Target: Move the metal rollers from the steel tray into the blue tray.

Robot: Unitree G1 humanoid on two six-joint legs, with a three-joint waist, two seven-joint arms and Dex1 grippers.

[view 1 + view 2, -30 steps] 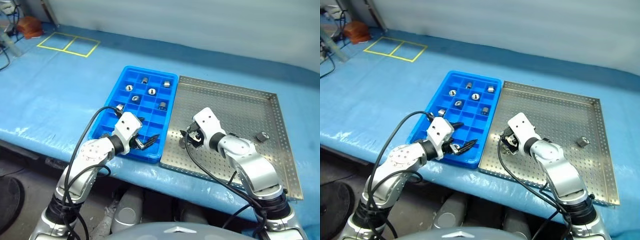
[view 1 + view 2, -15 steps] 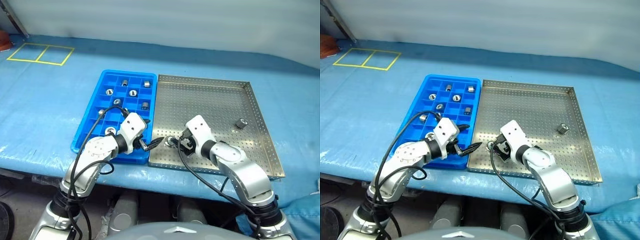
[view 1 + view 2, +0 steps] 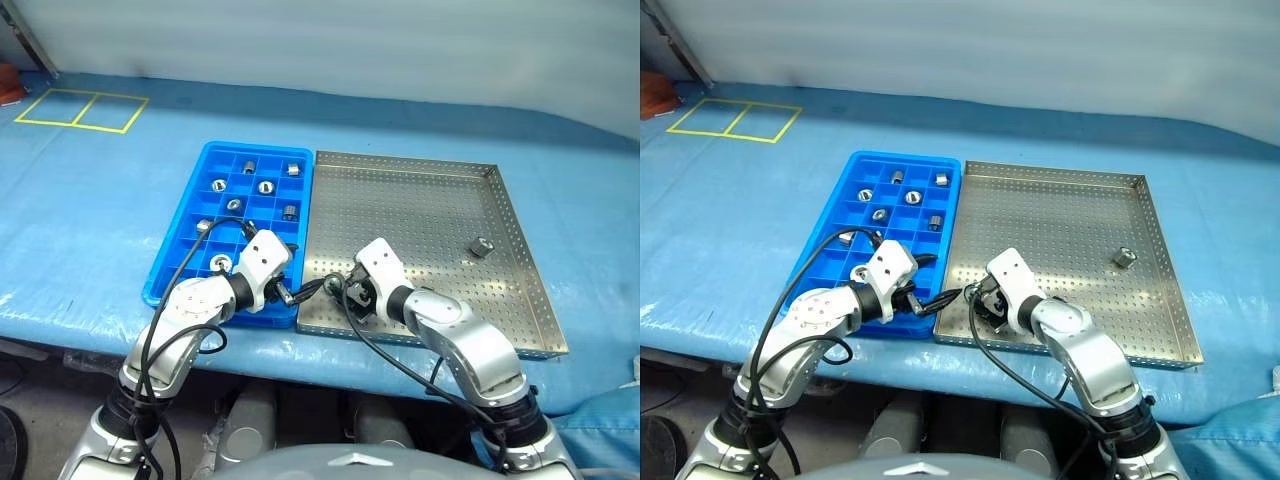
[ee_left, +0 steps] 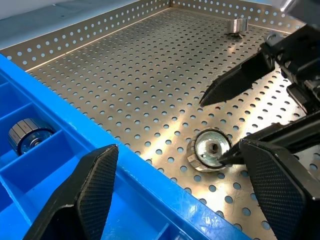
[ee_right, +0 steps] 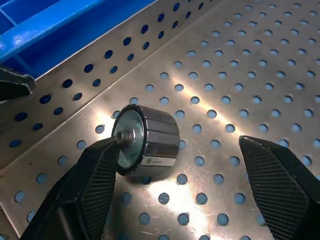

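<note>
- The two head views look forward and down from above the arms, taking in the whole blue tray [image 3: 232, 225] and steel tray [image 3: 420, 210] side by side.
- They share the same scene, one slightly offset sideways from the other.
- The left wrist view sits low and close over the blue tray's edge, facing across the steel tray toward a roller [image 4: 209, 149].
- The right wrist view is closer still, facing the same roller from the other side, blue tray behind.
</note>
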